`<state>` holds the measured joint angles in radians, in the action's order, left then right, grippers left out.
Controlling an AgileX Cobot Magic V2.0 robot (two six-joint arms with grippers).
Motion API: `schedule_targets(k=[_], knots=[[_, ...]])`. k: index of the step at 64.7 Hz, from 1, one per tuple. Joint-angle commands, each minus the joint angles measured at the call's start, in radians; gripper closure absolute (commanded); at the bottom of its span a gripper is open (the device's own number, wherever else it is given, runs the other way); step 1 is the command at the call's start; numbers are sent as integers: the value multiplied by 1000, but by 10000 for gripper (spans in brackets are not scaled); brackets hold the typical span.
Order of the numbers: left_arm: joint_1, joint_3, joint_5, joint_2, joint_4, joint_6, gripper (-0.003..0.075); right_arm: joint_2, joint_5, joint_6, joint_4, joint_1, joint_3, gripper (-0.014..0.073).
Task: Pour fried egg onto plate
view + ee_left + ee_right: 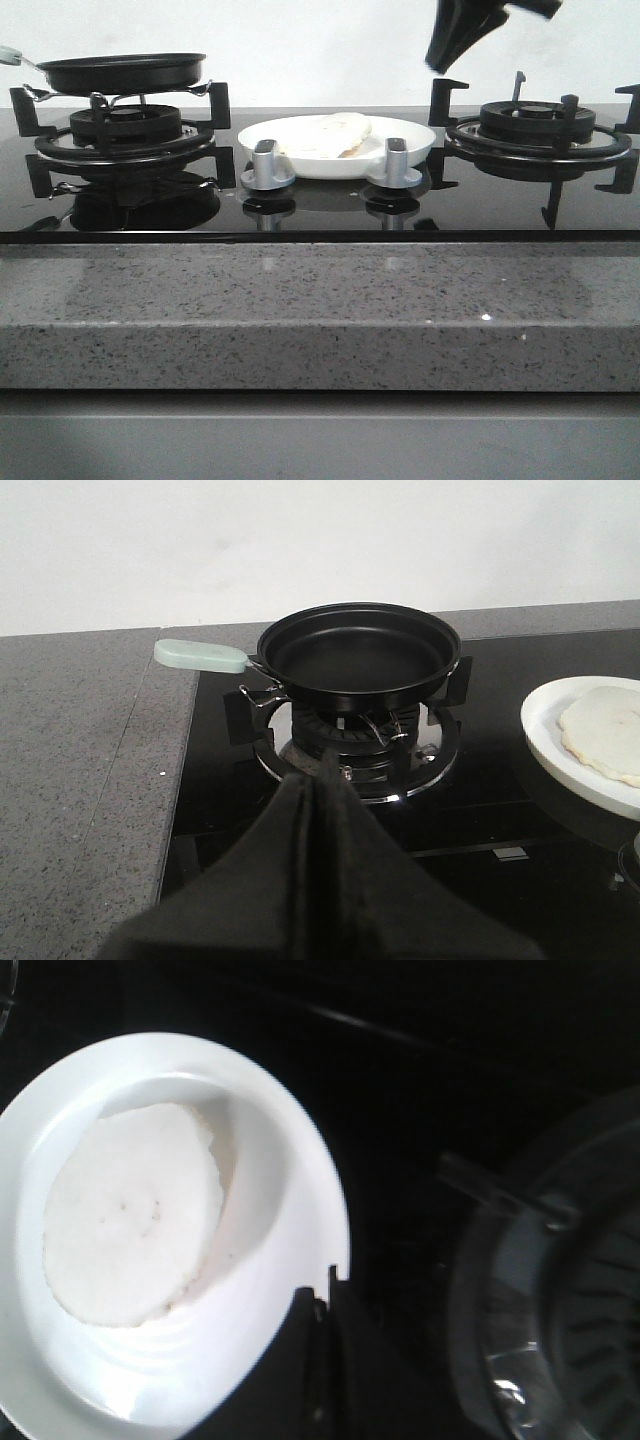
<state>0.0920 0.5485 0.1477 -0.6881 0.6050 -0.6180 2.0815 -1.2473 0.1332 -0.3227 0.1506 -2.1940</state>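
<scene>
From my front camera I see the egg (332,133) lying on the plate (412,150), which sits on the glossy black glass hob (320,205) between the two burners. Two grey knobs (267,165) stand just in front of the plate. The pan (120,72) rests on the left burner (125,128), and here I cannot see inside it.

The left wrist camera fills that in: the pan (355,660) is a round, matte black shallow dish, with a pale green handle (200,657). The left gripper (318,780) hangs near it, fingers pressed together on nothing.

The right wrist camera looks down on the plate (300,1160), smooth and white, with the flat, oval, pale egg (130,1215) well inside its rim. The right gripper (328,1285) has its fingers closed, empty, well above the rim. A speckled grey stone counter (320,300) fronts the hob.
</scene>
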Motion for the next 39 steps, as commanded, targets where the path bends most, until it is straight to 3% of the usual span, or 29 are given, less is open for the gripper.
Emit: schedule_targets(k=[1, 16, 39], knots=[[7, 27, -68, -1, 9, 8, 739, -130, -6, 25, 15, -5, -3, 652], [7, 27, -68, -1, 9, 8, 739, -365, 177, 75, 49, -5, 246, 652], [7, 27, -68, -1, 11, 8, 739, -830, 649, 103, 49, -5, 967, 652]])
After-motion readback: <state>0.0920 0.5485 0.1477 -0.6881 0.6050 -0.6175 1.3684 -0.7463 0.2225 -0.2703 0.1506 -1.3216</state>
